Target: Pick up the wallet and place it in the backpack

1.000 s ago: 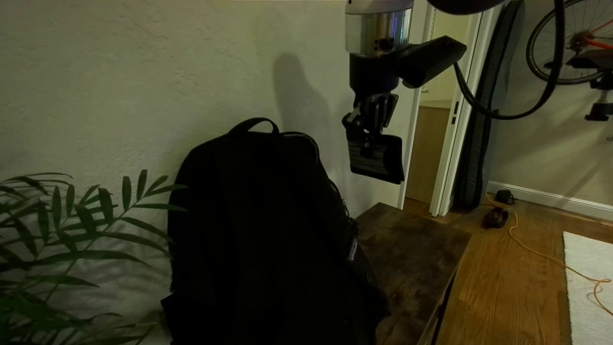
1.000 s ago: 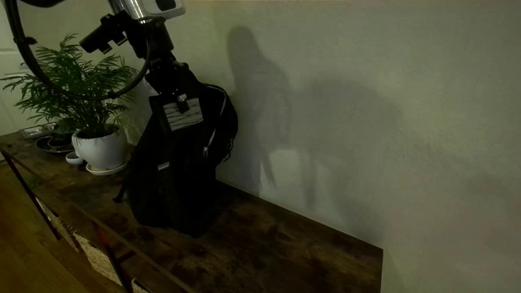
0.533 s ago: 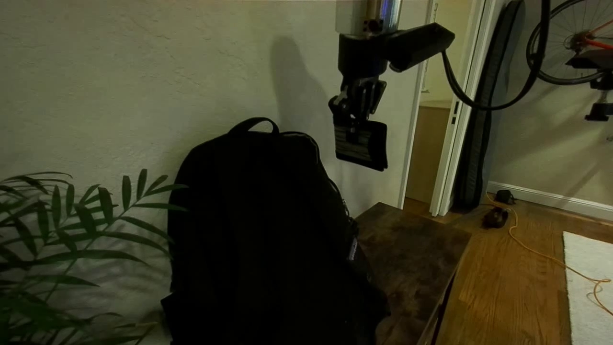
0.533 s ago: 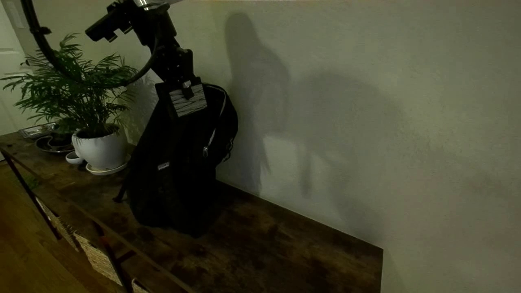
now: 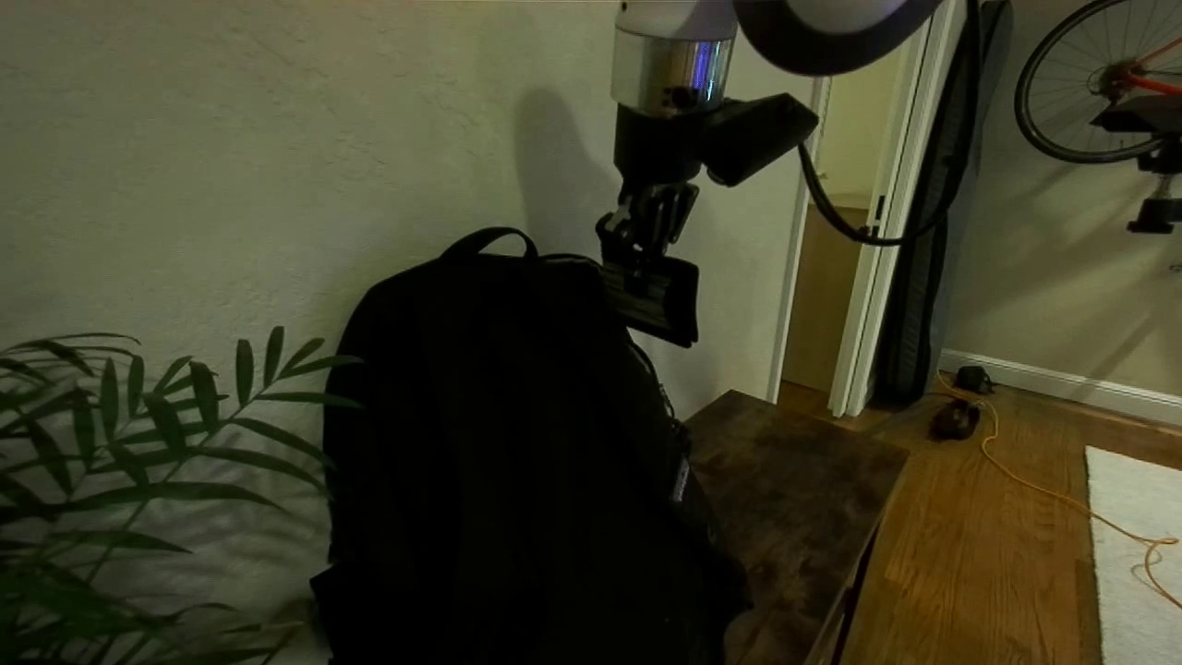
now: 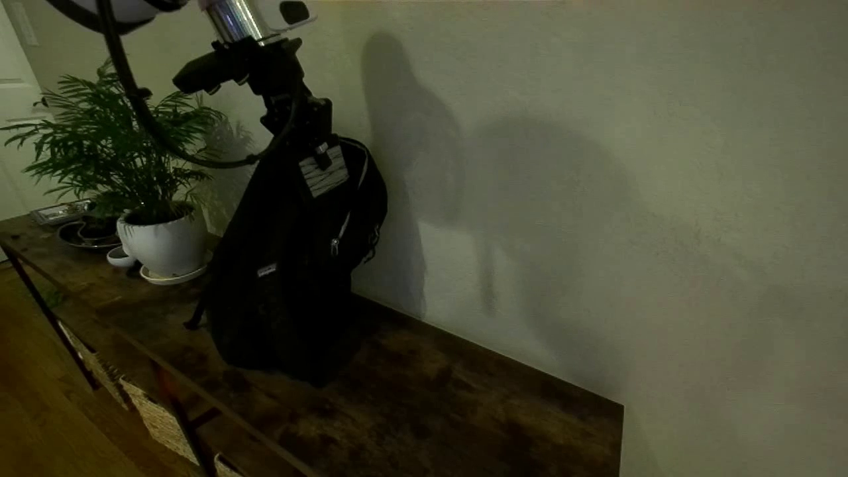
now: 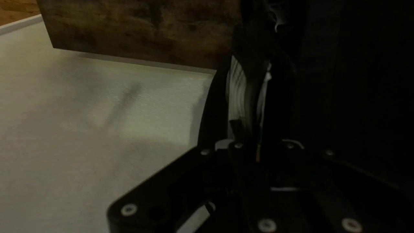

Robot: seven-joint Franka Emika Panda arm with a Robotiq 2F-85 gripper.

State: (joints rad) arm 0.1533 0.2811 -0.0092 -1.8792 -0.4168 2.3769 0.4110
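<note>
- In the last second you have carried the wallet [image 6: 326,179] across to the upper part of the backpack [image 6: 288,291], lifting it slightly on the way, then dipping again; in an exterior view, the strip of wall [image 5: 231,139] that showed between the two outlines has closed.
- Your gripper [image 6: 322,157] has kept its hold throughout: it pinches the wallet near the top edge, and the wallet hangs below it, a little tilted.
- For the task, your pick looks finished and the carry nearly so; placing remains. The wallet is outside the backpack, just beside its top; you can't tell from here whether they touch.
- The backpack's mouth is hard to make out in the dark fabric, so you would probably want it located before you release.
- Your task things: one wallet, one backpack with one loop handle [image 5: 469,242], one gripper.
- Sharing the tabletop [image 6: 424,397] with the backpack, you have one leafy plant [image 6: 139,149] near it in one white pot [image 6: 165,246], and, farther from the backpack than the pot, one small white bowl [image 6: 120,259].
- Well apart from the backpack, you see one bicycle wheel [image 5: 1115,83], one pale rug [image 5: 1140,545] and two small dark objects [image 5: 955,419] on the floor [image 5: 960,563].
</note>
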